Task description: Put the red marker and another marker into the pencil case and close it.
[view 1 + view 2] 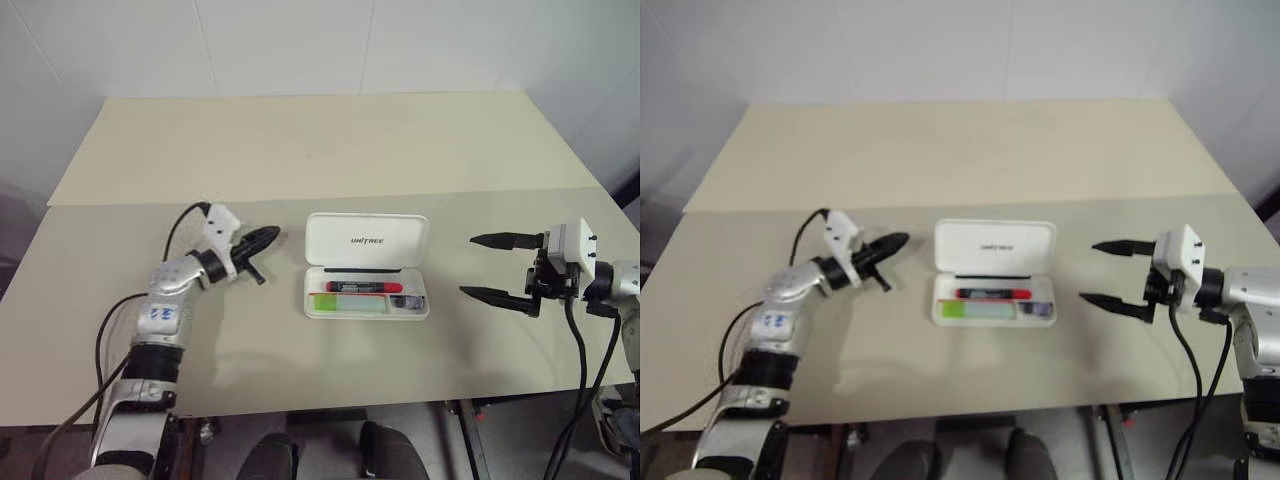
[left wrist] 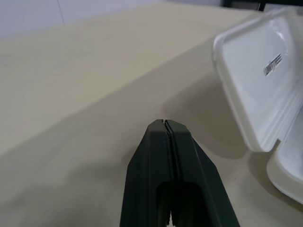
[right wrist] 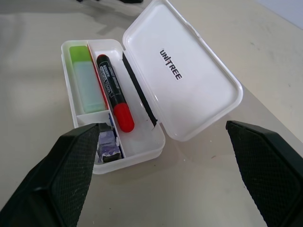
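The left gripper (image 1: 268, 237) has its two black fingers pressed together on nothing, pointing level toward the pencil case (image 1: 366, 266) and just short of its lid's left edge; bare tabletop (image 1: 300, 150) lies beneath it; the right gripper (image 1: 488, 266) stands with its fingers wide apart and empty, facing the case's right end with a strip of open table between. The case sits open near the middle of the table, its lid raised at the far side and printed "UNITREE" in small dark letters; the red marker (image 3: 113, 91) lies in the long rear compartment along the hinge, white print on its black barrel too small to read; the green highlighter (image 3: 87, 78) lies in the front compartment beside it; a small dark stubby object (image 3: 108, 145) occupies the short compartment at the right end. The table's far half is free.
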Controlling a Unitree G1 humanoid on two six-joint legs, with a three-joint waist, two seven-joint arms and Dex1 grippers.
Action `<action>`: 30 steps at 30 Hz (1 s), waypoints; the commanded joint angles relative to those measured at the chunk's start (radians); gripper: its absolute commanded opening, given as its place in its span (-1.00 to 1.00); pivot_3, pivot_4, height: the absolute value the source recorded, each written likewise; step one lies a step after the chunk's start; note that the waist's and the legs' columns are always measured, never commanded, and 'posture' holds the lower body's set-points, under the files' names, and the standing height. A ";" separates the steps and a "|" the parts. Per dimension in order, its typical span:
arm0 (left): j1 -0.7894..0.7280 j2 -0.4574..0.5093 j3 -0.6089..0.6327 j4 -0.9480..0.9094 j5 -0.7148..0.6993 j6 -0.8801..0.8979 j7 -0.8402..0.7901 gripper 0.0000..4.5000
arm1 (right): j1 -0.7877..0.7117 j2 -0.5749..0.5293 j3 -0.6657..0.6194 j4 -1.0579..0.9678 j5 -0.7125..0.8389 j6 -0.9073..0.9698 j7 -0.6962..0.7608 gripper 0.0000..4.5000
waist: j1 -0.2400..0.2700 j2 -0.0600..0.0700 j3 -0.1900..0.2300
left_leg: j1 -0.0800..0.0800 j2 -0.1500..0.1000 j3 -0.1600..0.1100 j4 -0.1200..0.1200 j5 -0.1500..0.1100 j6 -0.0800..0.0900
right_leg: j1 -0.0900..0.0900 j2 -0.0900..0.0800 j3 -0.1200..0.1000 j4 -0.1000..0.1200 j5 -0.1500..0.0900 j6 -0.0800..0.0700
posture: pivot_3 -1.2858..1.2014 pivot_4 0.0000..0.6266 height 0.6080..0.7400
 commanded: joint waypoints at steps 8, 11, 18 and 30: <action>-0.148 -0.032 -0.044 0.111 0.007 -0.049 -0.113 -0.98 | 0.007 -0.001 -0.013 -0.061 0.015 0.007 -0.026 1.00 | -0.002 0.000 0.000 | 0.000 0.001 0.003 0.001 0.000 0.000 | 0.000 0.000 0.000 0.000 0.000 0.000 | 0.03 -0.52 1.00; -0.137 -0.024 -0.038 0.081 -0.006 -0.051 -0.154 -0.98 | 0.009 0.002 -0.014 -0.067 0.018 0.006 -0.030 1.00 | -0.002 0.000 0.000 | 0.000 0.000 0.003 0.001 0.000 0.000 | 0.000 0.000 0.000 0.000 0.000 0.000 | 0.03 -0.52 1.00; -0.110 0.010 -0.035 0.037 -0.030 -0.107 -0.278 -0.98 | 0.006 0.008 -0.011 -0.066 0.017 0.004 -0.035 1.00 | -0.001 0.000 0.000 | 0.000 0.001 0.003 0.001 0.000 0.000 | 0.000 0.000 -0.001 0.000 0.000 0.000 | 0.03 -0.52 1.00; -0.091 0.022 -0.147 -0.115 -0.023 -0.183 -0.481 -0.98 | 0.010 0.017 -0.017 -0.057 0.013 -0.007 -0.042 1.00 | 0.000 0.000 0.000 | 0.000 0.001 0.003 0.002 0.000 0.000 | 0.000 -0.001 -0.001 0.000 0.000 0.000 | 0.03 -0.52 1.00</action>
